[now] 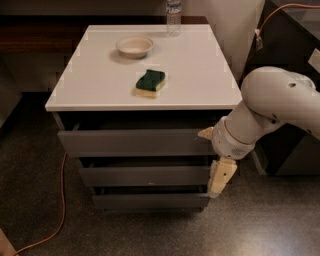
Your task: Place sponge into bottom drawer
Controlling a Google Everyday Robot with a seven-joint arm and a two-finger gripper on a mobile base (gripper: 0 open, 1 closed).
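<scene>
Jaws cannot be read as open or closed: of the gripper (220,177) only one cream, paddle-like piece shows clearly. It hangs downward at the lower right of the cabinet, and a small cream tip juts left from the wrist above it. Nothing is seen in its hold. The piece overlaps the right end of the middle drawer (145,176), and its tip reaches the upper right corner of the bottom drawer (150,201); whether it touches either front is unclear. The white arm (280,107) bulks in from the right edge of the frame, where it is cut off, and it hides the right end of the top drawer (135,143). The sponge (150,83) lies flat near the middle of the white tabletop (95,85), green side up with a strip of yellow foam showing along its near edge. It is well apart from the gripper. The cream bowl (134,46) sits behind it, toward the upper left. A water bottle (173,12) stands at the back edge, its top cut off by the frame. Dark gaps above each drawer front hide the interiors, so nothing inside the bottom drawer can be made out. An orange cable (59,215) trails over the speckled floor at lower left.
</scene>
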